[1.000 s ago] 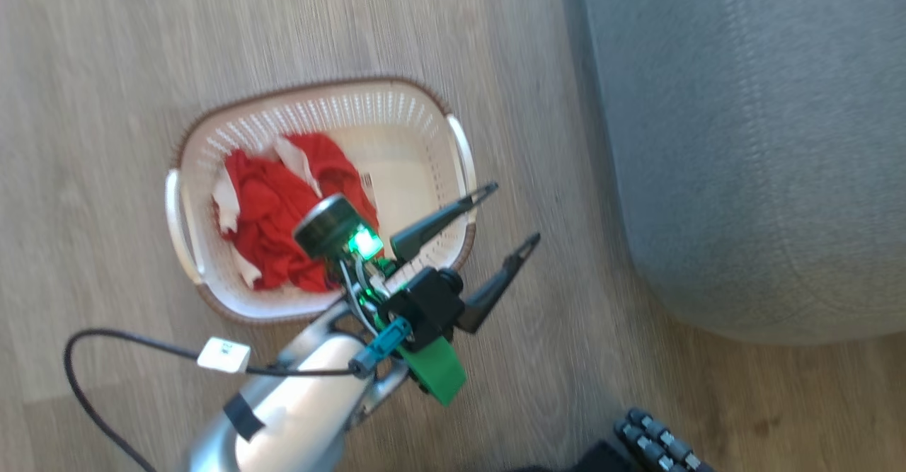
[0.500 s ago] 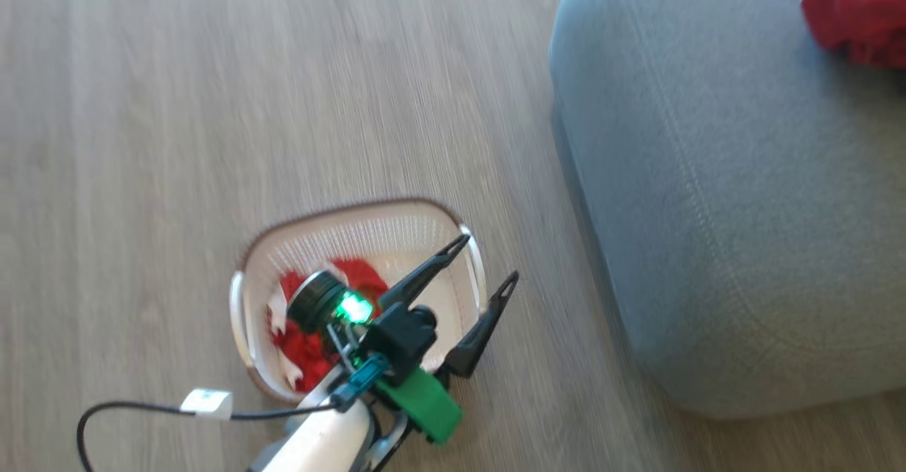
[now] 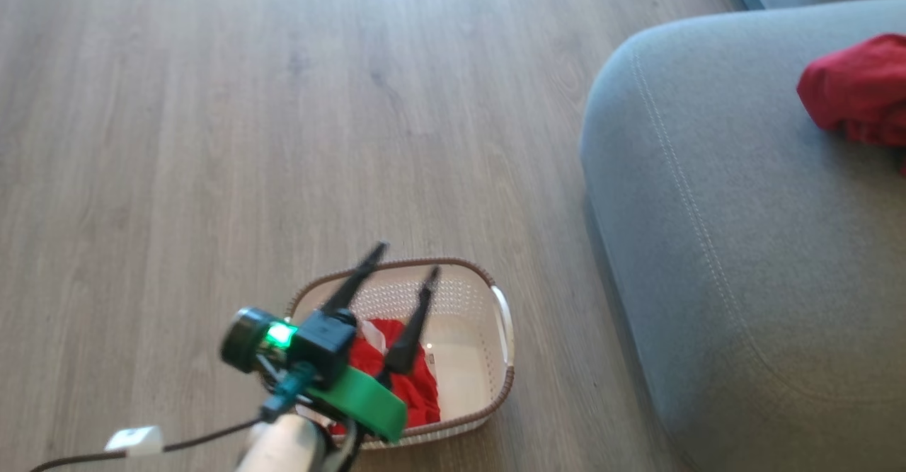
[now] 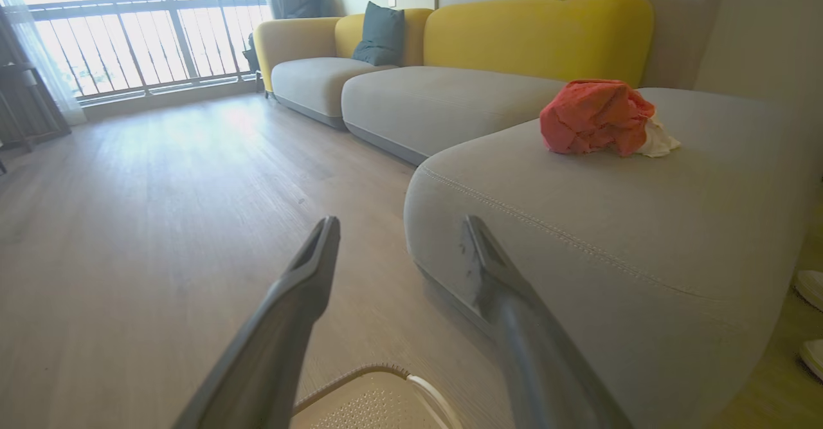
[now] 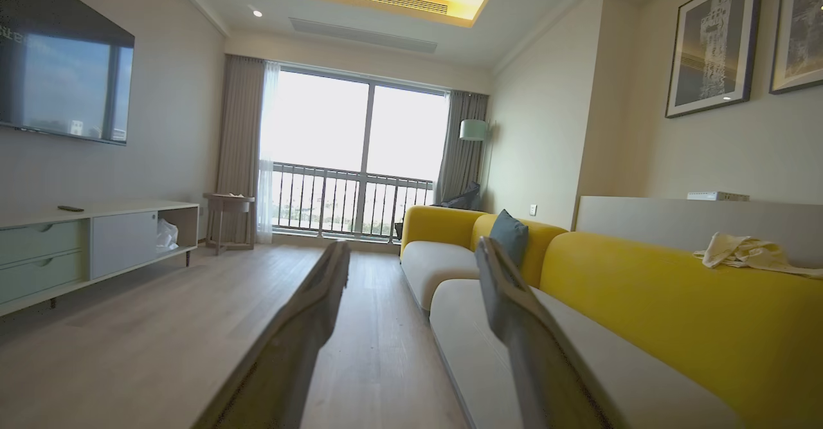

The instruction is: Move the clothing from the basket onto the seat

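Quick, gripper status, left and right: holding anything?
Left gripper: open, holding nothing.
Right gripper: open, holding nothing.

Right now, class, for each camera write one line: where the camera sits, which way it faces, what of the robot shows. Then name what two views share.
Head view: on the head, looking down at the basket and seat; the open left gripper shows.
Left wrist view: low above the basket, facing the seat; its two fingers show.
Right wrist view: facing along the room toward the window; the right gripper shows, open.
Shared: head and left wrist both show the red garment on the seat.
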You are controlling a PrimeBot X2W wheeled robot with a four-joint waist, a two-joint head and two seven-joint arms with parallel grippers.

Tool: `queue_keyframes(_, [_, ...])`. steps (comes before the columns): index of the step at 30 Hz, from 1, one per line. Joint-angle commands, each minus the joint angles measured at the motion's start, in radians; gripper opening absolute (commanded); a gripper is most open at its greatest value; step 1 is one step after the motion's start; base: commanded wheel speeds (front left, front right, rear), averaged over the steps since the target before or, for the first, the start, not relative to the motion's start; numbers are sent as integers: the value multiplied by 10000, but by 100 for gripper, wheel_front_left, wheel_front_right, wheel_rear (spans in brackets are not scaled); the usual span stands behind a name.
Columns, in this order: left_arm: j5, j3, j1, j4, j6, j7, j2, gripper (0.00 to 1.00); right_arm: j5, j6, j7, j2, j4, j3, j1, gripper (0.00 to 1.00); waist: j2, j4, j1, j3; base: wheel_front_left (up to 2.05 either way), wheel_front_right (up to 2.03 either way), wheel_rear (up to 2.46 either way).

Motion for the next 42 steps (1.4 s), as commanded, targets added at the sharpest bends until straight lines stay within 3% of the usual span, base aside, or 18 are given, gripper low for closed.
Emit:
queue_keyframes(1, [8, 487, -180, -407, 88, -51, -86, 100, 160, -2, -65, 78, -448, 23, 142, 100, -1, 149, 1, -127, 0, 0, 0])
queue_keyframes(12, [-235, 1794, 309, -326, 1245, -51, -95, 100, 120, -2, -65, 1407, -1957, 797, 2611, 100, -1, 1058, 1, -413, 0, 0, 0])
queue_keyframes(21, [-437, 2376, 639, -128, 2028, -51, -96, 100, -692, -2, -65, 2757, -2576, 898, 4622, 100, -1, 1682, 1, -511, 0, 0, 0])
queue_keyframes(26, [-453, 2372, 769, -78, 2189, -51, -96, 100, -1666, -2, -65, 3451, -2528, 1093, 5645, 100, -1, 1823, 1, -532, 0, 0, 0])
queue_keyframes(30, [-255, 2349, 871, -166, 2553, -51, -96, 100, -1640, -2, -65, 4132, -2215, 808, 6332, 100, -1, 1814, 1, -561, 0, 0, 0])
queue_keyframes(42, [-59, 1756, 1177, 407, 2569, -51, -97, 100, -3172, -2, -65, 4445, -1611, 683, 6944, 100, -1, 1527, 1, -505, 0, 0, 0])
